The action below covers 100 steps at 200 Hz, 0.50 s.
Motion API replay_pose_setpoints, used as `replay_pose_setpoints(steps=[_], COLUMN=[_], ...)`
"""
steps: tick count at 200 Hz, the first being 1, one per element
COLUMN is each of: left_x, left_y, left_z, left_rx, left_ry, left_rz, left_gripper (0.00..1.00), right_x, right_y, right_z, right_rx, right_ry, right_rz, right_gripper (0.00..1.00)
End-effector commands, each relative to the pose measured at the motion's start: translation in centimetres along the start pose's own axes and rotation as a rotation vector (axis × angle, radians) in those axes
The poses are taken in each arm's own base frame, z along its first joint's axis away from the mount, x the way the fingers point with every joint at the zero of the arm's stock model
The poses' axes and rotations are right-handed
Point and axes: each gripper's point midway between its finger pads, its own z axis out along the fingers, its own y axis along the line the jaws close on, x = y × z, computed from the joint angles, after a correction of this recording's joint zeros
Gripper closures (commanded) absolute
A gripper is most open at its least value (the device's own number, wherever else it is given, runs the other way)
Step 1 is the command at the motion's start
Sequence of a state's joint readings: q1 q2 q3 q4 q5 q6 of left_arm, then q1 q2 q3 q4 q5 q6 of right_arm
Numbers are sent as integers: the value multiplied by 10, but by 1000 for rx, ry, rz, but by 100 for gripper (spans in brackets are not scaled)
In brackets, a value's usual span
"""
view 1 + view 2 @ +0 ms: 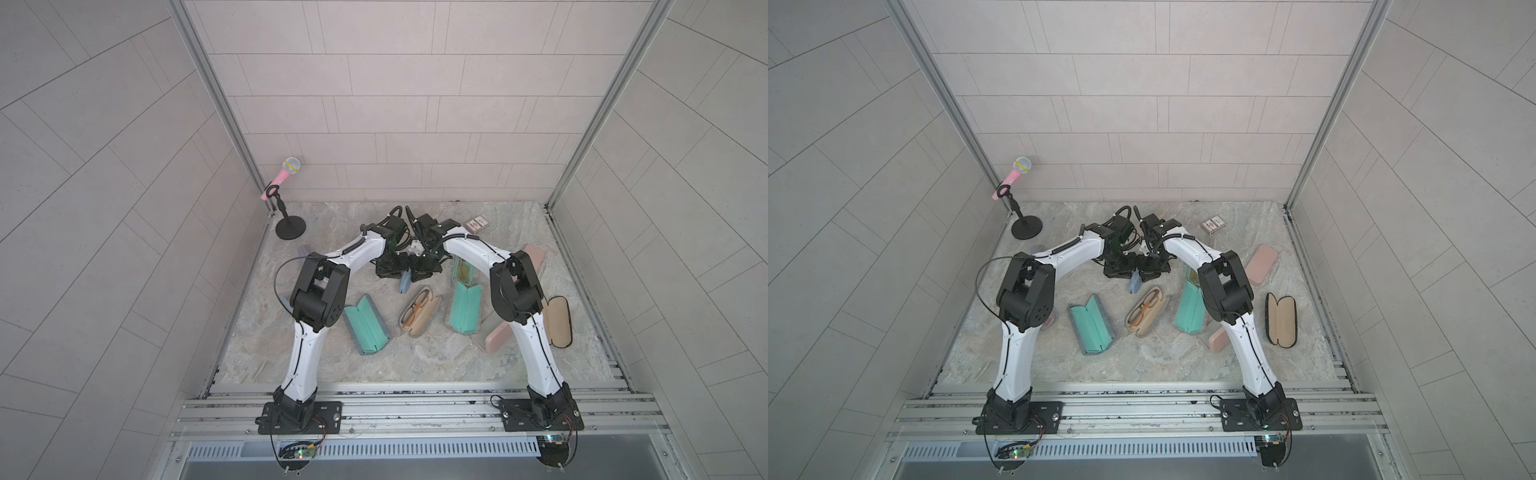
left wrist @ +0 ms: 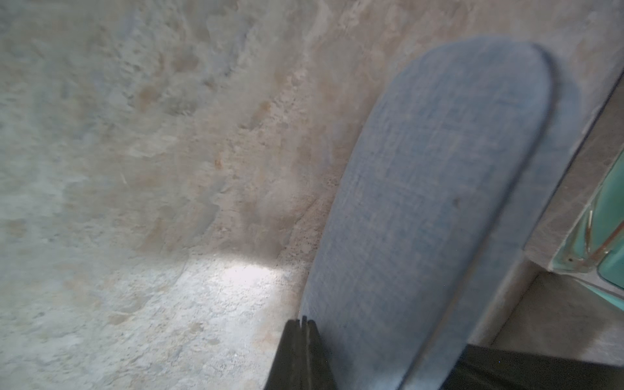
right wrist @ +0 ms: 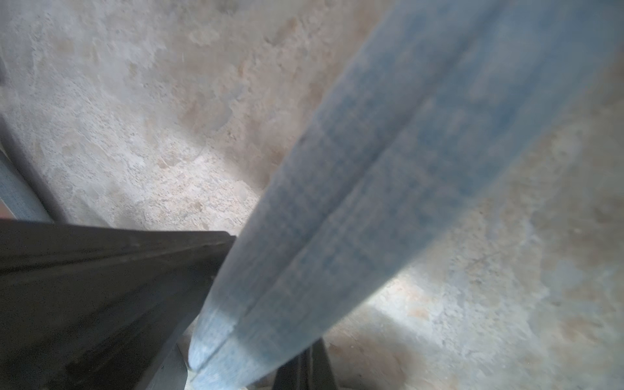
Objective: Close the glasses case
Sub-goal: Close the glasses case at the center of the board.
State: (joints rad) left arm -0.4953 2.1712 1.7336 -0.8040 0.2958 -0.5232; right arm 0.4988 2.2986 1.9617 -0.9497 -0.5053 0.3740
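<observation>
Robot lab cell, tiled walls (image 1: 395,104), aluminium rails (image 1: 415,409), marbled tabletop (image 1: 332,357)

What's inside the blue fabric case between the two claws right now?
Nothing shows: the blue fabric glasses case presents only its woven outer shell, its halves meeting along a seam in the right wrist view. Any contents are covered.

Blue case (image 3: 371,202) blurred, one end cut off
</observation>
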Motion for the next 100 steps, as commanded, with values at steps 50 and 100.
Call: replay_pose_setpoints(steps=[50,100], left_x=[-5,-11], left_y=[-25,-22], left_z=[-19,-57], left_rx=[54,47], left_ry=[-49,-126], left_rz=[45,46], left_gripper=[100,89], right_x=[-1,1], right_y=[20,8], right_z=[-8,-40], right_rx=[-19,8], right_ry=[-49,-150], right_rz=[-46,4], right_gripper=[94,86])
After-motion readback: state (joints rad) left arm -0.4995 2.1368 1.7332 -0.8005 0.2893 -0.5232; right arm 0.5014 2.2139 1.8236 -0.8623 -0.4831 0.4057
